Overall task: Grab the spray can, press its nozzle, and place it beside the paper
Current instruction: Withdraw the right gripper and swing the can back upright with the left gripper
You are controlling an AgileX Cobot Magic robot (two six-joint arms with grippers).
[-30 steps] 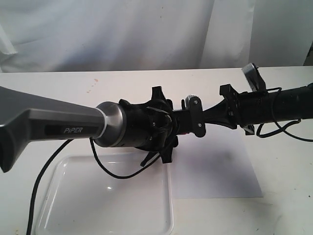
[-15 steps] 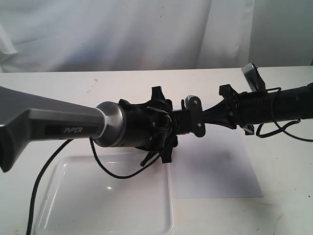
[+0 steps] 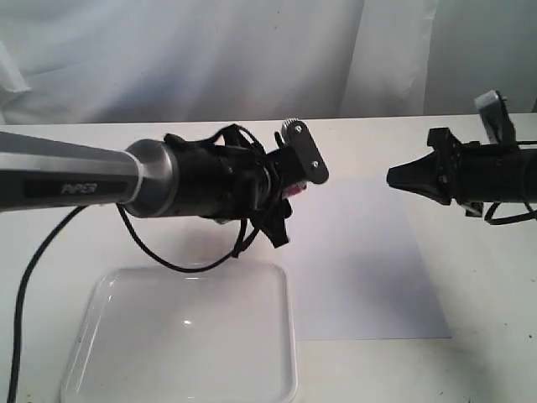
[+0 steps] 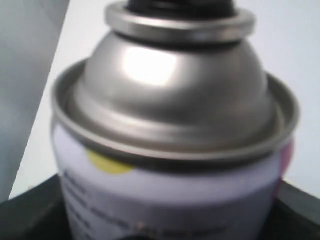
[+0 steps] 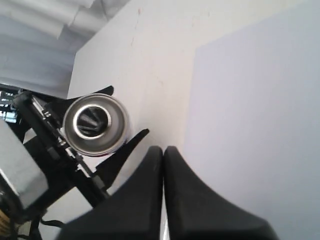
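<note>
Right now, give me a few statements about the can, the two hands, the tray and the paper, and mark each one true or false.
1. The left hand holds the spray can. True.
2. The right hand is pressing the nozzle. False: it is shut on nothing and apart from the can.
3. The spray can stands on the tray. False: it is in the left hand, off the tray.
4. The paper lies beside the tray. True.
</note>
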